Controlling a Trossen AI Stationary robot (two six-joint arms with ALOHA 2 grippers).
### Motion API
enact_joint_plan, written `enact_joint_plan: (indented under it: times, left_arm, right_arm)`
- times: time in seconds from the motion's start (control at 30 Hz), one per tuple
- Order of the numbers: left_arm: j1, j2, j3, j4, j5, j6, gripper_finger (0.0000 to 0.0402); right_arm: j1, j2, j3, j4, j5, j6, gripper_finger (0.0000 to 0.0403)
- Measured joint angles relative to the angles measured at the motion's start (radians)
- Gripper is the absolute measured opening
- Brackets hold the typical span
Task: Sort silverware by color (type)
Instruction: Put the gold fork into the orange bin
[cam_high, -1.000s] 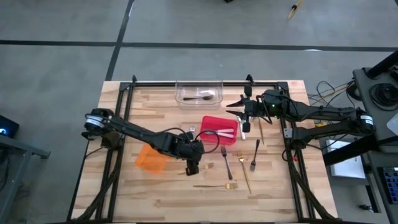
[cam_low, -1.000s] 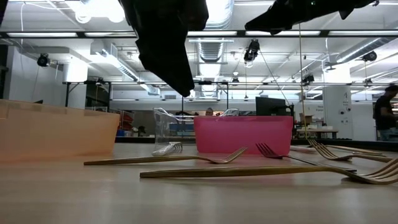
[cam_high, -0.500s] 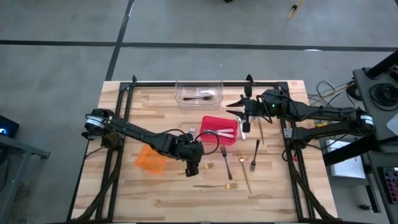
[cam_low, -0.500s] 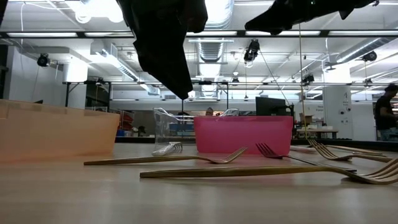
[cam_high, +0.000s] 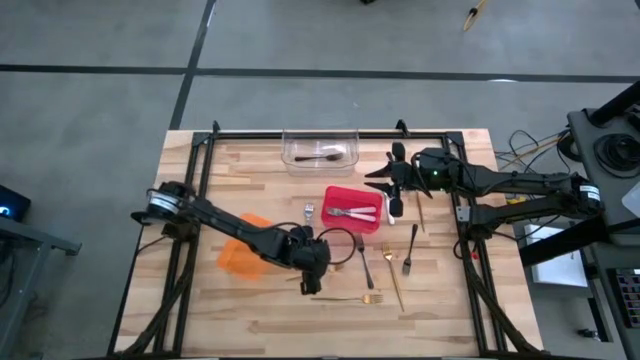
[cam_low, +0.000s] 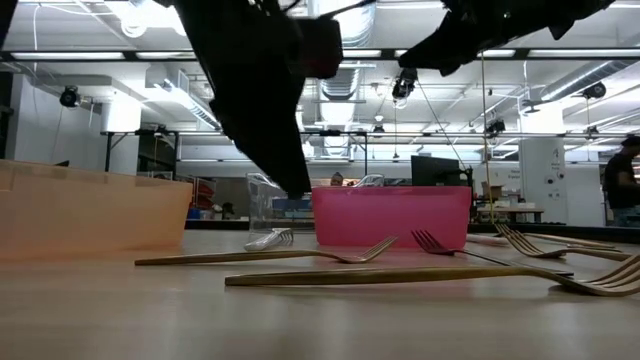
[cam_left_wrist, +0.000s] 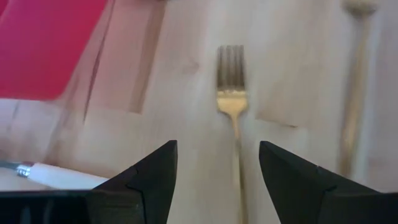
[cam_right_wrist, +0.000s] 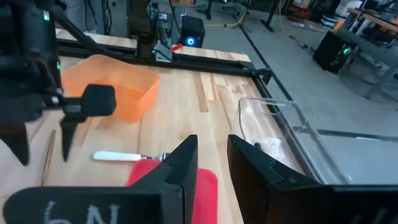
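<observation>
No readable writing on red bin (cam_high: 365, 192), forks.

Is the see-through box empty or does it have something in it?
Not empty. The clear box at the table's far edge has one dark utensil lying inside, seen from above.

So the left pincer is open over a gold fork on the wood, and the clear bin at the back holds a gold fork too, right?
Not quite. The left pincer is open over a gold fork, but the utensil in the clear bin is dark, not gold. The high view shows it.
</observation>
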Motion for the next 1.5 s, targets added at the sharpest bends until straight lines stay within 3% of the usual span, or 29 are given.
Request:
enact_joint_plan:
  times: [0.4,0.6,1.07,1.23,1.5]
  left_arm:
    - [-0.03,0.102,0.002,0.039,-0.01,-0.057,0.0208]
    - [-0.055,0.102,0.002,0.042,-0.061,-0.082,0.0206]
    - [-0.059,0.141,0.003,0.088,-0.053,-0.077,0.0162]
    - [-0.06,0.141,0.003,0.094,-0.046,-0.077,0.0133]
    - [-0.061,0.141,0.003,0.1,-0.031,-0.078,0.0041]
  right_arm:
    - [0.0,0.0,-0.024,-0.003,0.0,0.041,0.0079]
    - [0.0,0.001,-0.027,-0.004,0.0,0.041,0.0079]
    - [0.0,0.001,-0.027,-0.004,0.001,0.041,0.0079]
    - [0.0,0.001,-0.027,-0.004,0.0,0.041,0.0079]
    - [0.0,0.001,-0.027,-0.004,0.0,0.041,0.0079]
